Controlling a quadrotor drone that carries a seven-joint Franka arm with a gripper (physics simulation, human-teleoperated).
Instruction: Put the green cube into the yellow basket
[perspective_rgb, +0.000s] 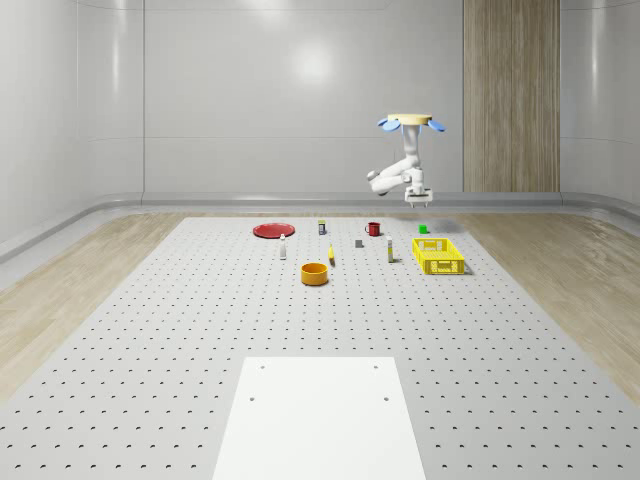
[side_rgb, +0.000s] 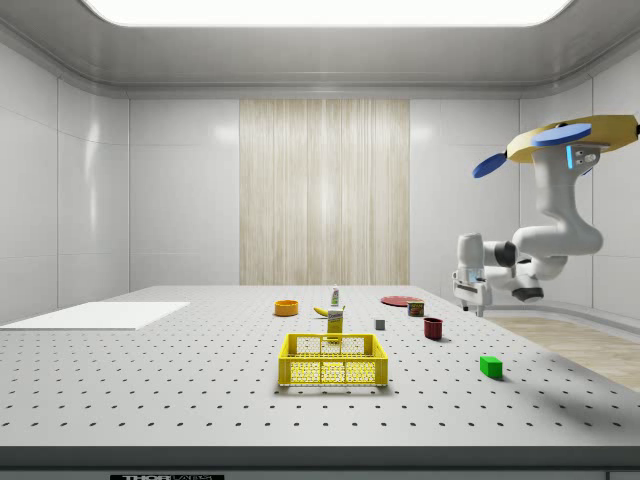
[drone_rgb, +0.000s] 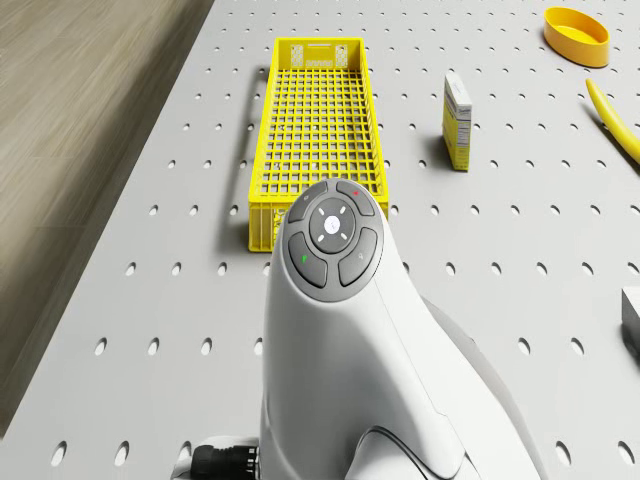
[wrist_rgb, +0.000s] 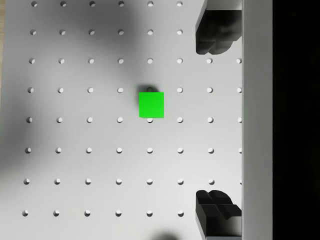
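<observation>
Drone (perspective_rgb: 410, 122) hovers above the green cube (wrist_rgb: 151, 105), jaws spread wide, yellow basket (perspective_rgb: 438, 255) nearby.

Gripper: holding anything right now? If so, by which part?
Nothing held. The gripper is open, high above the green cube, which lies on the table. The drone hovers over it.

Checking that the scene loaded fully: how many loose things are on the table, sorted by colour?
Red: 2, plate, mug
Yellow: 2, yellow basket, banana
Orange: 1, bowl
Green: 1, green cube
Grey: 1, grey cube
Mixed: 3, bottle, carton, small container
Total: 10
</observation>
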